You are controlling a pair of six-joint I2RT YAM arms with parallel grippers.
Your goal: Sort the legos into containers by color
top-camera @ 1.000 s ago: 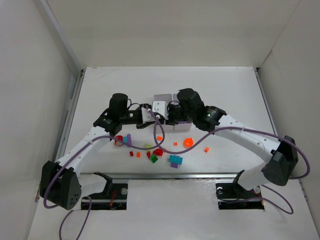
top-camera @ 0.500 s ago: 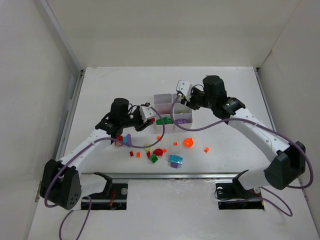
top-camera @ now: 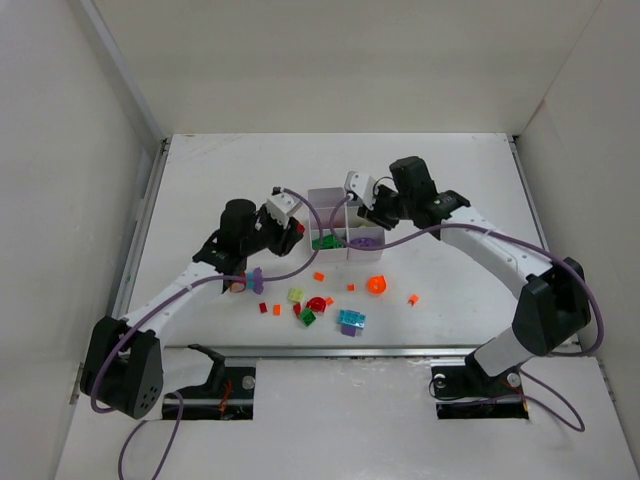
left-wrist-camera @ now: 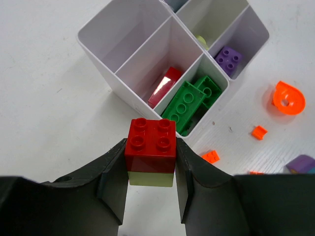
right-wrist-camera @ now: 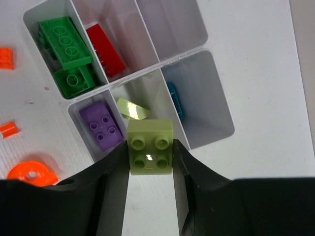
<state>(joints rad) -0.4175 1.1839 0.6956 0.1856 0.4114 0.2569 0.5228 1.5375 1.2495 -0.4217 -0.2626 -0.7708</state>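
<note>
Red above and yellow-green below, a two-brick stack (left-wrist-camera: 150,147) is clamped between the jaws of the left tool (left-wrist-camera: 150,164). It hangs just beside the near corner of the white tray (left-wrist-camera: 106,64), not over any compartment. Being two colours joined, it probably has to be pulled apart before either half can be sorted.

On the worktop (top-camera: 200,180) in front of the tray lie loose legos: a purple piece (top-camera: 257,275), small red bits, a yellow-green piece (top-camera: 296,295), a green piece (top-camera: 308,317), a cyan brick (top-camera: 351,319), an orange ring-shaped piece (top-camera: 377,285) and several tiny orange bits. The sorting therefore looks roughly a third done.

In the tray, a red brick (left-wrist-camera: 165,83) lies in one compartment and green bricks (left-wrist-camera: 189,103) in the next. A purple brick (right-wrist-camera: 101,125), a pale yellow-green sliver (right-wrist-camera: 132,109) and a cyan piece (right-wrist-camera: 174,101) each have their own.

The right tool (right-wrist-camera: 150,164) is clamped on a yellow-green brick (right-wrist-camera: 150,142). The brick hangs over the tray's edge at the compartment holding the sliver, its matching colour, and is not yet let go.
</note>
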